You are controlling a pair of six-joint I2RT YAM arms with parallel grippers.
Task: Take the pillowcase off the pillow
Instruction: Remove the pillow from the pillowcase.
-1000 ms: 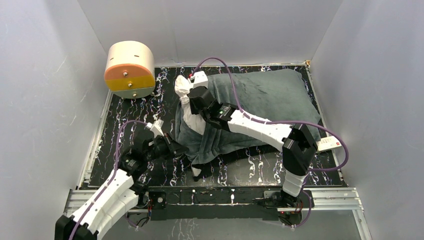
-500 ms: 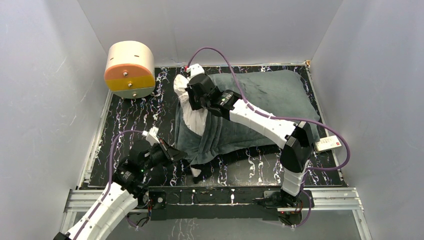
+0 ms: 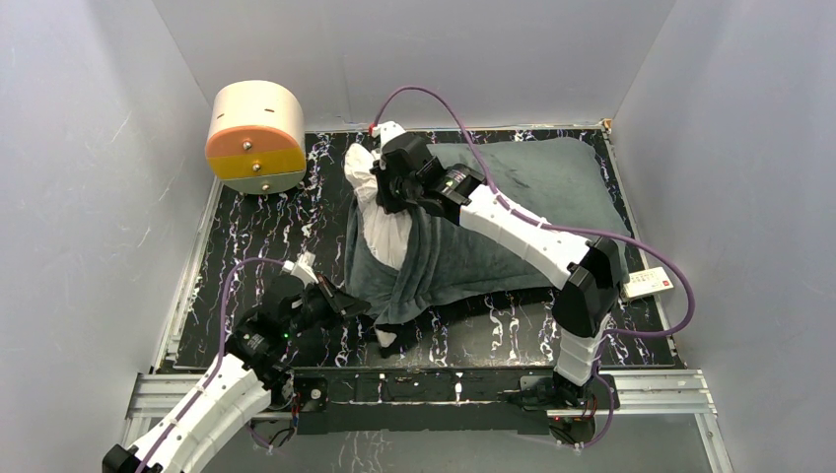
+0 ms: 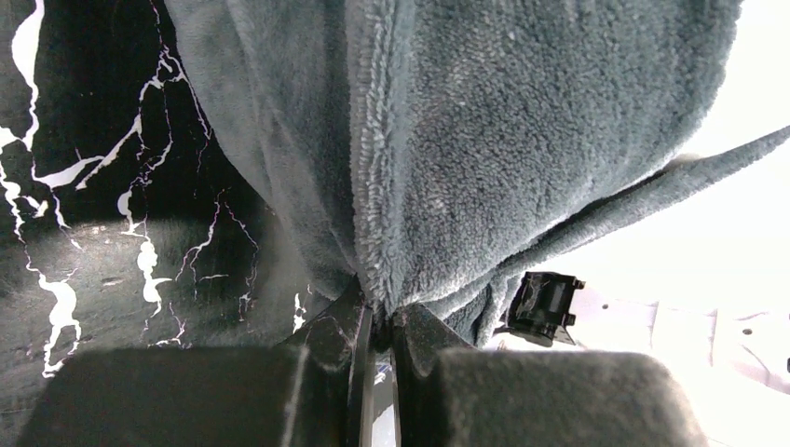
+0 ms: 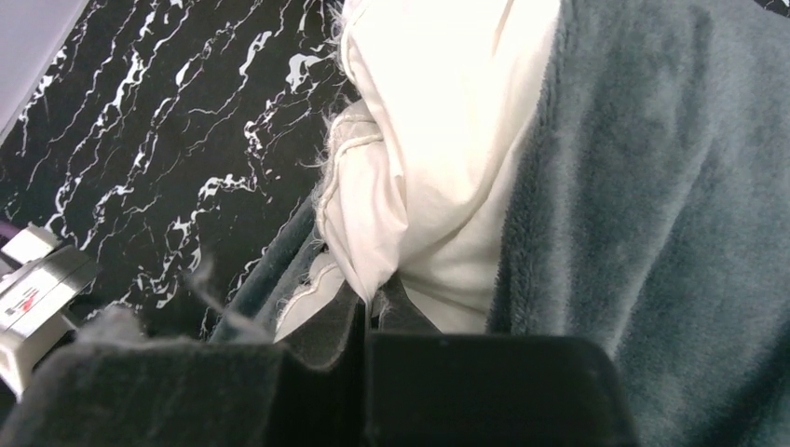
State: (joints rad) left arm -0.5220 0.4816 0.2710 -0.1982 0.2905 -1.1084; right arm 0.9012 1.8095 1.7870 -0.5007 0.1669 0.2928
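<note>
While the left pincer (image 4: 375, 321) clamps the pillowcase (image 4: 522, 140) hem and the right pincer (image 5: 370, 312) pinches the pillow (image 5: 438, 168), either thin fold could slip under opposing pulls

A cream cylinder (image 3: 254, 136) with an orange-and-yellow face stands at the far-left corner of the black marbled surface (image 3: 266, 236). A small white card (image 3: 651, 285) lies at its right edge.

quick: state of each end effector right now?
Left end effector: closed, pinching the pillowcase edge.
Right end effector: closed, pinching the pillow fabric.
</note>
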